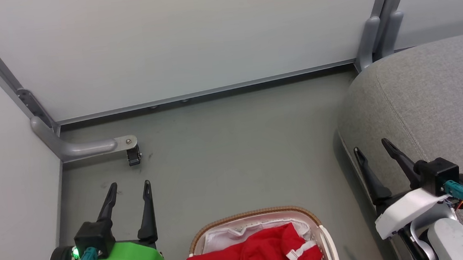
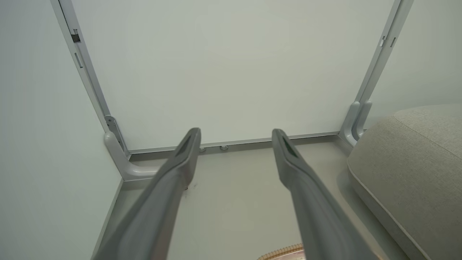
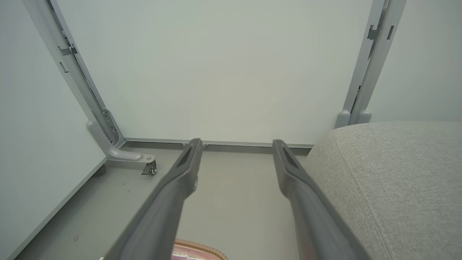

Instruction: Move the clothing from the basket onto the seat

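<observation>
Grey floor is stretching ahead; my left pincer and right pincer are hovering spread, empty, beside the basket holding the clothing.

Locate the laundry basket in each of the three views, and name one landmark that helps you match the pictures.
Head view: the basket sits at the bottom centre, with red clothing inside.
Left wrist view: a sliver of the basket, its woven rim, at the bottom edge, just right of centre.
Right wrist view: the basket, rim again, at the bottom edge, just left of centre.
Shared landmark: the grey seat, on the right in every view.
</observation>
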`<state>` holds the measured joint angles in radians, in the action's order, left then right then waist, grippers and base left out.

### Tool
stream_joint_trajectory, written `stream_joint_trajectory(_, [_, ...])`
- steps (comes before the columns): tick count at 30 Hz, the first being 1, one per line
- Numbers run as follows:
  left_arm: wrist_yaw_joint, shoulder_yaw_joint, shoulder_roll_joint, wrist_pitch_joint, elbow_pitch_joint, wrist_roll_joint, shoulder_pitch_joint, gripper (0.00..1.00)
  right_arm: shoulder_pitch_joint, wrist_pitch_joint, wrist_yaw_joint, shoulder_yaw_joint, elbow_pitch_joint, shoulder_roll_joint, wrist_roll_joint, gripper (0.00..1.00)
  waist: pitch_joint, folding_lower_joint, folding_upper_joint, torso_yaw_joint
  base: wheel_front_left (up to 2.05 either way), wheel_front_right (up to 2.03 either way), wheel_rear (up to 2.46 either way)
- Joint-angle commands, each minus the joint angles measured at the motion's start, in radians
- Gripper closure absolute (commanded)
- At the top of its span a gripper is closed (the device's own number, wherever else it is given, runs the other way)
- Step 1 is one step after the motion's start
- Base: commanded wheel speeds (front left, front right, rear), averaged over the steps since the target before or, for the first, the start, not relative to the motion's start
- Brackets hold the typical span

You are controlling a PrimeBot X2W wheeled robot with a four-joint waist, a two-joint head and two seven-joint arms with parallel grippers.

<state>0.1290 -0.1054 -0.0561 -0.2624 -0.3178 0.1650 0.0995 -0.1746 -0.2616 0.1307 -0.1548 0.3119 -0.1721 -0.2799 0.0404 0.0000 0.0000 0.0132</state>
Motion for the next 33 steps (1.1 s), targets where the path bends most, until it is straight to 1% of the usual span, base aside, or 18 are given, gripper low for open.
stream_joint_trajectory(1, [0.003,-0.01,-0.003,-0.004,-0.001,0.0,0.024,0.0,-0.014,-0.005,0.0,0.001,-0.007,-0.005,-0.003,0.0,0.019,0.0,0.0,-0.005,0.0,0.0,0.0])
stream_joint_trajectory(10, [0.003,-0.114,-0.001,-0.003,-0.046,0.028,0.09,0.0,-0.074,-0.005,0.0,-0.003,-0.062,-0.007,-0.013,0.0,0.137,0.0,0.0,-0.034,0.0,0.0,0.0])
stream_joint_trajectory(19, [0.003,-0.223,-0.011,-0.003,-0.144,0.05,0.186,0.0,-0.151,-0.005,0.0,-0.013,-0.113,-0.005,-0.022,0.0,0.285,0.0,0.0,-0.076,0.0,0.0,0.0])
stream_joint_trajectory(25, [0.003,-0.32,-0.021,-0.002,-0.279,0.059,0.268,0.0,-0.197,-0.005,0.0,-0.016,-0.136,0.001,-0.022,0.0,0.378,0.0,0.0,-0.103,0.0,0.0,0.0])
stream_joint_trajectory(33, [0.003,-0.46,-0.027,-0.003,-0.505,0.083,0.391,0.0,-0.243,-0.005,0.0,-0.02,-0.159,0.013,-0.022,0.0,0.487,0.0,0.0,-0.135,0.0,0.0,0.0])
